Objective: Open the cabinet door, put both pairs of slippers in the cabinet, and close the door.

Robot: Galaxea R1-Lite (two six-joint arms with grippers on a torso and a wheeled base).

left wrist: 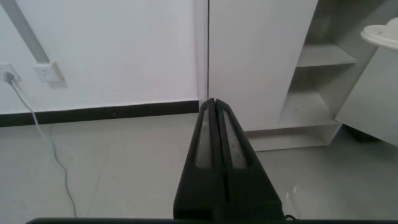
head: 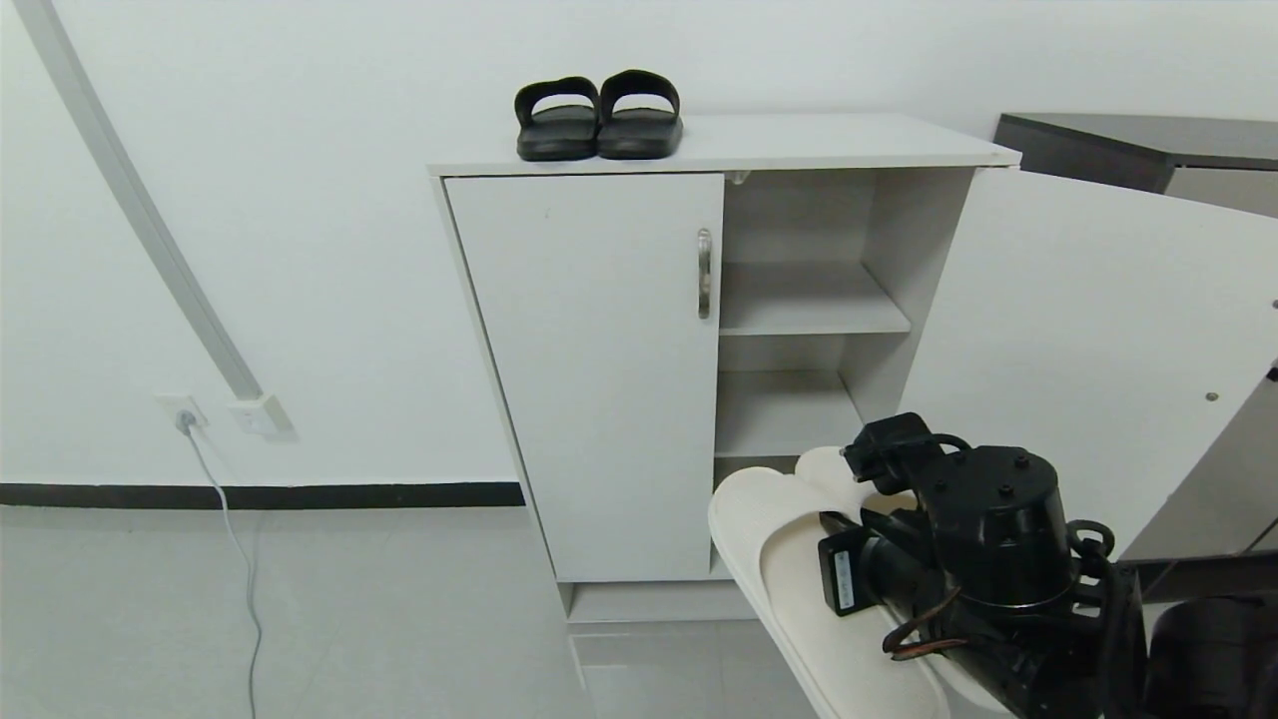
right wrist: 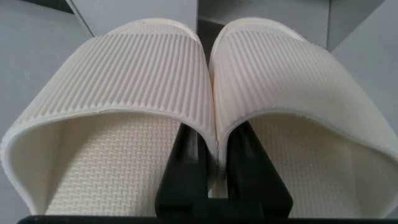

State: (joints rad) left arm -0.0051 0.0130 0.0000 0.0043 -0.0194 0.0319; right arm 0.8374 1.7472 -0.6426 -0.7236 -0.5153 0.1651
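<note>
1. Cabinet (head: 819, 140): white, standing on the floor against the wall. Left door (head: 589, 369) shut, with a metal handle (head: 704, 273) at its inner edge. Right door (head: 1088, 350) swung wide open, showing an upper shelf (head: 809, 300) and a lower shelf (head: 779, 414), both bare.
2. Black slippers (head: 599, 115): one pair, side by side on the cabinet top above the left door, toes toward the wall.
3. White slippers (head: 789, 559): one pair, ribbed straps, side by side, held off the floor before the open right half, toes pointing at the opening near the lower shelf.
4. Right gripper (right wrist: 211, 155): one finger under each strap, clamped on the two adjoining inner sides of the white slippers (right wrist: 137, 74).
5. Left gripper (left wrist: 215, 109): fingers pressed together, nothing between them, hanging above the floor to the left of the cabinet and facing it.
6. Wall: socket (head: 182, 411) with a grey cable (head: 235, 539) running down to the floor
</note>
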